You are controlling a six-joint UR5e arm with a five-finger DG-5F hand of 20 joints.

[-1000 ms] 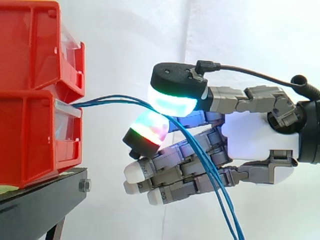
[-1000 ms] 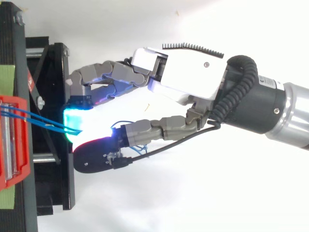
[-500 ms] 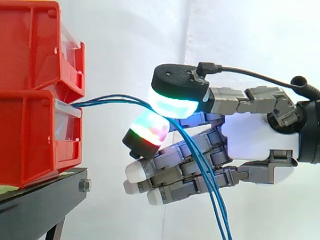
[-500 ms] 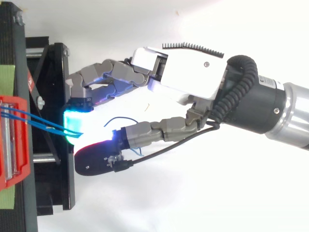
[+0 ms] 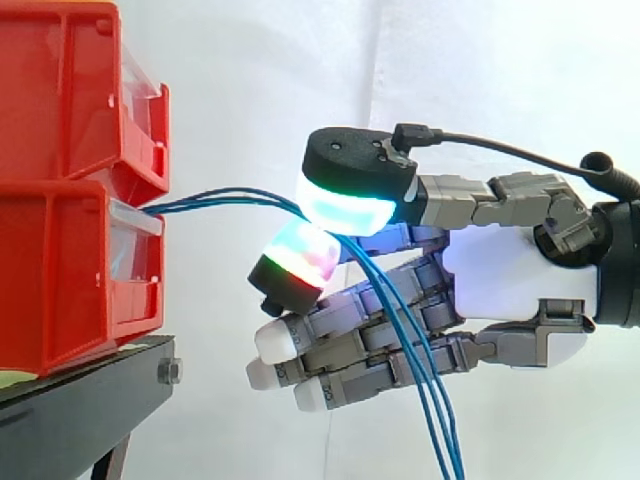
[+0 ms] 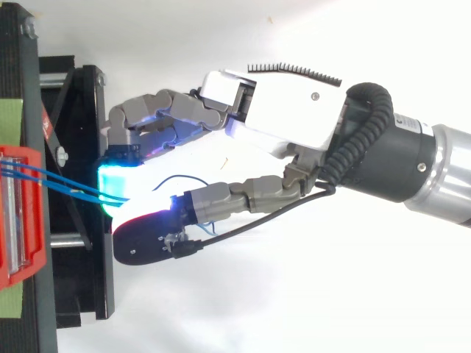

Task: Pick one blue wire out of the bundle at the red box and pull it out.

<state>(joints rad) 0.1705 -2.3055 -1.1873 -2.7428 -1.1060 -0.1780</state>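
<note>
near: blue wires [image 5: 180,206] hang across the curled lower fingers | hand [image 5: 515,275]: two glowing pads [image 5: 345,208] pinch them, seemingly more than one | advice: pull level, away from red box [image 5: 70,270] front edge; release extras | far: white curtain [image 5: 300,70]

White curtain [image 5: 250,90] as backdrop, soft vertical folds, lit bright and even. Black stand [image 5: 80,405] sits lower left in the side view, hex bolt [image 5: 169,372] on its front edge. From above: green strip [image 6: 11,121] along the stand's left edge.
</note>
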